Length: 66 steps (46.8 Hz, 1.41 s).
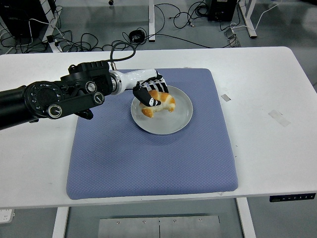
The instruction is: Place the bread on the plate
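Over the plate [179, 118] on a blue mat [148, 158], left-hand fingers [148, 92] clasp the bread [161, 103].
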### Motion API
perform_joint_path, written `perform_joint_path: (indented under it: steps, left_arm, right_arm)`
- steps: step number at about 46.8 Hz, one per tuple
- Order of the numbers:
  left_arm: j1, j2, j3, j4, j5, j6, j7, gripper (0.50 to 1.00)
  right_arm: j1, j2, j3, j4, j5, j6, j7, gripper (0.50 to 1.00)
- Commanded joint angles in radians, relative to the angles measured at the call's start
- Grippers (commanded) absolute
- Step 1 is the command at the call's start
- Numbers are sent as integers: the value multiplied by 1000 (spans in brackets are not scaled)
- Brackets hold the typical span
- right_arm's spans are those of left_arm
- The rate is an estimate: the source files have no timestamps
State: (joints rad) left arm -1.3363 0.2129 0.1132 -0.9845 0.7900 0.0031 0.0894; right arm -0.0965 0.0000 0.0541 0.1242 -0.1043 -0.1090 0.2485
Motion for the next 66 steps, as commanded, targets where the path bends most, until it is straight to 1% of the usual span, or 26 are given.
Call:
perform_joint_path:
  steps: [1, 21, 42, 47, 51, 56, 59, 66]
  left_arm:
    - [2, -7, 0, 10, 1, 0, 0, 500]
    - [17, -44, 8, 44, 3, 3, 0, 500]
    - [25, -44, 9, 46, -2, 14, -2, 502]
    - [25, -46, 8, 46, -9, 14, -8, 567]
    - [25, -52, 8, 46, -9, 14, -11, 651]
    - [26, -53, 9, 46, -11, 14, -10, 707]
    - [26, -53, 9, 46, -9, 14, -10, 716]
    - [28, -53, 11, 46, -11, 14, -8, 716]
  right_arm:
    - [0, 0, 1, 0, 0, 0, 0, 1000]
    - [1, 0, 1, 0, 0, 0, 0, 1000]
    - [0, 0, 1, 0, 0, 0, 0, 1000]
    - [0, 0, 1, 0, 0, 0, 0, 1000]
    - [0, 0, 1, 0, 0, 0, 0, 1000]
    - [0, 0, 0, 0, 0, 0, 0, 1000]
    - [0, 0, 0, 0, 0, 0, 0, 1000]
    - [0, 0, 1, 0, 0, 0, 0, 1000]
